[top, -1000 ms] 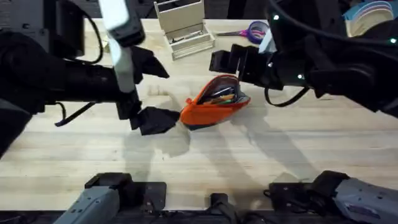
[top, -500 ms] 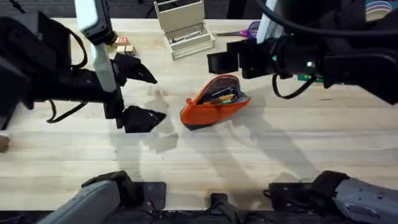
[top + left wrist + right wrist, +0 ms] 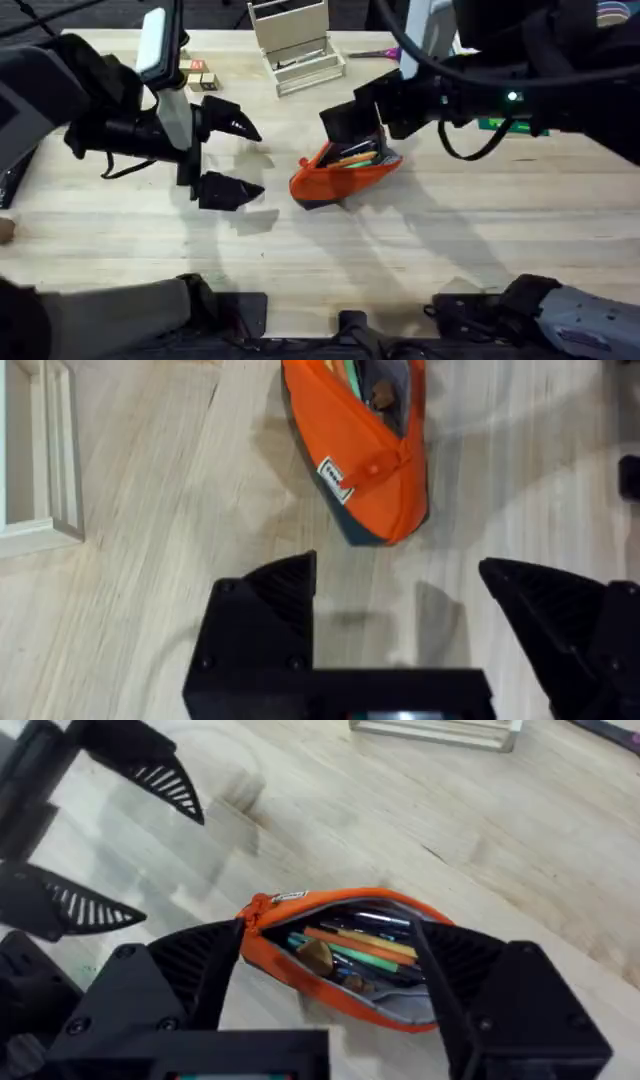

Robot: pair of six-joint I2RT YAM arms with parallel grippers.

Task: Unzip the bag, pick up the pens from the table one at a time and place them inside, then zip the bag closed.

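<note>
Orange bag (image 3: 345,172) lying near the middle of the tabletop (image 3: 420,250), mouth gaping, pens (image 3: 358,946) already visible inside. Long axis running roughly from 8 o'clock to 2 o'clock in the overhead view, lower end toward the left arm. Right gripper (image 3: 355,122) closer by far: poised directly over the bag's upper end, at about 12 o'clock from its centre, jaws spread wide and straddling the open mouth in the right wrist view, gripping nothing. Left gripper (image 3: 228,158) off at 9 o'clock from the bag, close beside but apart from its near end, fingers likewise parted and empty. Judging by the open zipper and filled pouch, zipping shut probably next. Pull tab not clearly made out; orange seam end (image 3: 258,907) lying toward the left gripper's side.
</note>
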